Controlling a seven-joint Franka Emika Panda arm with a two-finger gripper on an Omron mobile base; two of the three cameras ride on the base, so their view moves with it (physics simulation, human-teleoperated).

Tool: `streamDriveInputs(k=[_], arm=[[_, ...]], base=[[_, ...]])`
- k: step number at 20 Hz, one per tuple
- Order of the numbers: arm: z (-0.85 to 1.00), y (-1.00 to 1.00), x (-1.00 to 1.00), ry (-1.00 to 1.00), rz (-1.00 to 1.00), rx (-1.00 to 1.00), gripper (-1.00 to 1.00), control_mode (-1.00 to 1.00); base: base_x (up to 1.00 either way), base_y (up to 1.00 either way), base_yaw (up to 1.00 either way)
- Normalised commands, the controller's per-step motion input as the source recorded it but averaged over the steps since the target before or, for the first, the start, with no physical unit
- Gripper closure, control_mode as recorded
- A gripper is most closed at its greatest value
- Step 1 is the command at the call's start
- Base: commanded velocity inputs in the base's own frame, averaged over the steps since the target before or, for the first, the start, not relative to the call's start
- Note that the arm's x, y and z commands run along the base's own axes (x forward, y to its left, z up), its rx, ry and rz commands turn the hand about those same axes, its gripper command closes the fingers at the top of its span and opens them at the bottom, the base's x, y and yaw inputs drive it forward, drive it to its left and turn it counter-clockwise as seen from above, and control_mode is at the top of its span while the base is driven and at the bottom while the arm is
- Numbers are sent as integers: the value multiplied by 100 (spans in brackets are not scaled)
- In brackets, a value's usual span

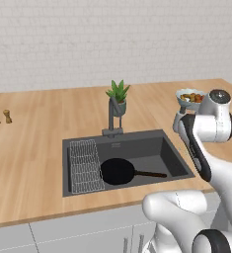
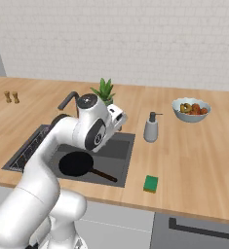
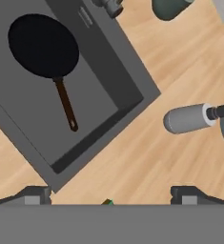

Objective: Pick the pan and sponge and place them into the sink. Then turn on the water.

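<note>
Fingertips (image 3: 32, 195) at my hand view's bottom corners stand wide apart, gripper (image 3: 111, 200) empty. Pan (image 1: 117, 171) lies flat in the sink (image 1: 176, 158). Sponge (image 2: 151, 183) waits on the counter at four o'clock of the basin; light, squashy, so I'd pinch its long sides.

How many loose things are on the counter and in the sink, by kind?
Pan: 1, in the sink
Sponge: 1
Soap dispenser: 1
Fruit bowl: 1
Potted plant: 1
Small shakers: 2
Total: 7
</note>
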Motion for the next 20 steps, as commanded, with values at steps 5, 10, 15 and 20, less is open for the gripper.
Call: streamDriveInputs(k=[5,10,15,20], arm=[[1,-73,-14,1,2,-8,-100,-100],[0,-66,-19,3,-4,-2,-100,-100],[0,-55,-8,3,6,-5,-100,-100],[-3,-51,-2,7,21,-13,-100,-100]], base=[[0,0,0],[0,0,0],[0,0,0],[0,0,0]])
